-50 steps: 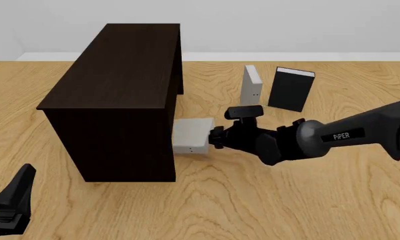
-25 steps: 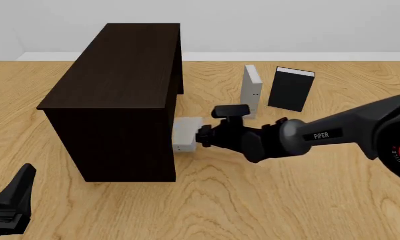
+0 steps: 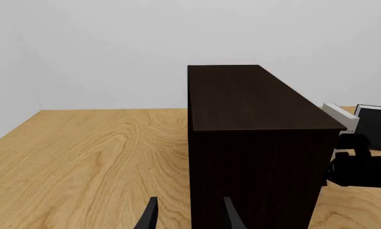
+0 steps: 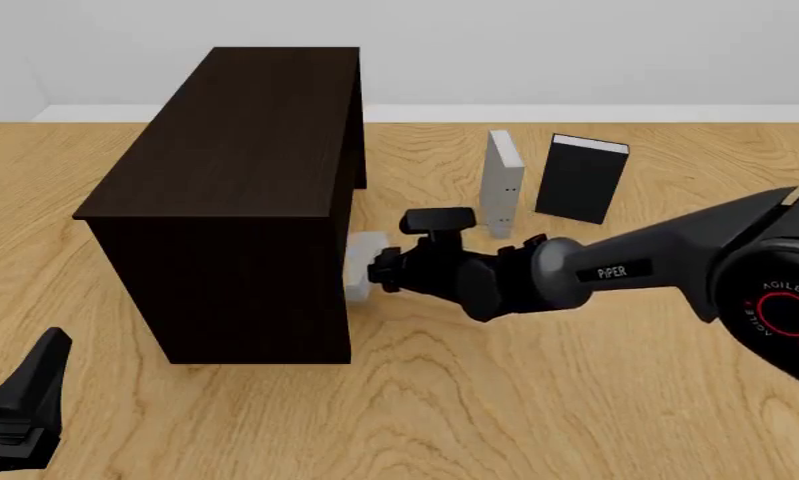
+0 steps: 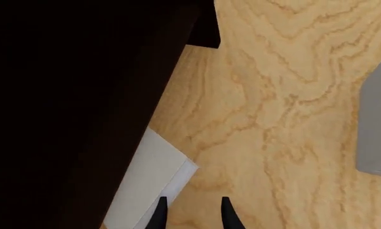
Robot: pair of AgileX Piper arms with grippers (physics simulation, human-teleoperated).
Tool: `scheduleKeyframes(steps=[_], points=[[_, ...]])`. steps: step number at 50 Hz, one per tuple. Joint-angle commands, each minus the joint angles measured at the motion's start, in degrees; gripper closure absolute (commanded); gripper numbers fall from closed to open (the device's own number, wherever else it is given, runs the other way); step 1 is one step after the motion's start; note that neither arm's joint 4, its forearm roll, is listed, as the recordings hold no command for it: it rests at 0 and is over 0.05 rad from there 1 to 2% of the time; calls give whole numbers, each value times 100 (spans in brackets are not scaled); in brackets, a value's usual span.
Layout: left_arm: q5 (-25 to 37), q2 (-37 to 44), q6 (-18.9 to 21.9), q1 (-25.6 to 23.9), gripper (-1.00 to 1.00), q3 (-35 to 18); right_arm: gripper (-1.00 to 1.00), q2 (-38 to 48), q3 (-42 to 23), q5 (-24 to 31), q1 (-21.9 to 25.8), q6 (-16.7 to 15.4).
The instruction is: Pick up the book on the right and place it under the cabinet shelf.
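The light grey book [image 4: 362,264] lies flat with most of it under the dark cabinet shelf [image 4: 232,170]; only its right end sticks out. In the right wrist view its white corner [image 5: 155,179] pokes out of the cabinet's shadow [image 5: 63,95]. My right gripper [image 4: 378,271] is at that end. Its fingertips [image 5: 159,212] stand a little apart with bare wood between them, one against the book's edge [image 5: 193,213]. My left gripper [image 4: 19,415] is open and empty near the front left corner and faces the cabinet's end [image 3: 254,157].
A near-identical pale grey book [image 4: 502,184] stands upright behind my right arm, and a black book [image 4: 582,178] stands to its right. The grey one shows at the edge of the right wrist view [image 5: 376,119]. A white wall runs behind the wooden table [image 4: 533,400].
My right gripper has moved left toward the cabinet. The book has slid further under the cabinet with it, so much less of the book shows. The left arm has not moved.
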Motion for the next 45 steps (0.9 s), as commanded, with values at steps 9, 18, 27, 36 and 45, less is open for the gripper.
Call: scheduleKeyframes(steps=[9,18,27,36,45], points=[[0,0,1,-1,-100,0,-100,304,-320,-19,591,1020],[0,0,1,0,-100,0,-100,308,-260,-91,559,1006],[-1,0,0,0,-100,0,-100,329,-57,-169,249,958],[-1,0,-1,-1,-100,0,-100,-63,345,-256,123,880],[0,0,-1,1,-100,0,-100,-842,766,-183,-28,682]])
